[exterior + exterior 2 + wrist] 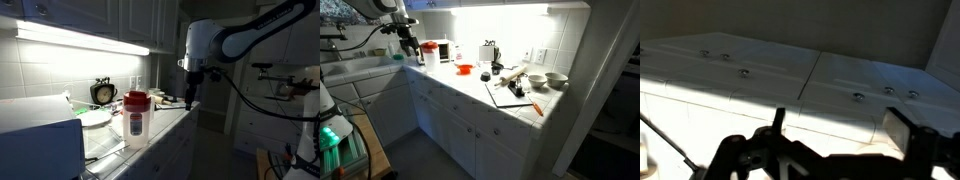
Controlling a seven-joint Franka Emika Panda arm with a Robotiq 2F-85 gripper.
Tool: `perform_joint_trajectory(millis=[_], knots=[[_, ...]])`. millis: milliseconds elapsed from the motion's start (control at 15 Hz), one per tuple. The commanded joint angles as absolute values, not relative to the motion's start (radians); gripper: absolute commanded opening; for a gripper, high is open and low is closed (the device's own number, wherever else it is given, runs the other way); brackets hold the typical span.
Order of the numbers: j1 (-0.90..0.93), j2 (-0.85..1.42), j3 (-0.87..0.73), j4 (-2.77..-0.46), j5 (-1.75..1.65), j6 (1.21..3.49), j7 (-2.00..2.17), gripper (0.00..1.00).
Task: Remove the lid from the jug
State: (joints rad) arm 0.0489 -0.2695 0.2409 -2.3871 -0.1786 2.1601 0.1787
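Hovering with jaws spread wide, the black gripper [190, 97] hangs apart from the tall translucent whitish plastic jug [137, 125], its round red plastic lid [136, 99] on.

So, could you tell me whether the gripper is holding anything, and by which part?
Nothing is held: the gripper hangs open in the air, apart from the jug.

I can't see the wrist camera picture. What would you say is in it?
The robot's dark gripper sits along the bottom edge, its two fingers spread wide with nothing between them. Behind it are white cabinet fronts with small round knobs, beside a brightly lit white countertop.
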Motion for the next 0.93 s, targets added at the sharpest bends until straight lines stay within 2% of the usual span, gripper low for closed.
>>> perform_joint_trajectory(millis=[0,867], knots=[[0.076,-0.246,0.223,-2.339,-0.179,2.196,0.200,1.00],[0.150,-0.067,0.194,-2.201,-0.108,2.658,-0.022,1.00]])
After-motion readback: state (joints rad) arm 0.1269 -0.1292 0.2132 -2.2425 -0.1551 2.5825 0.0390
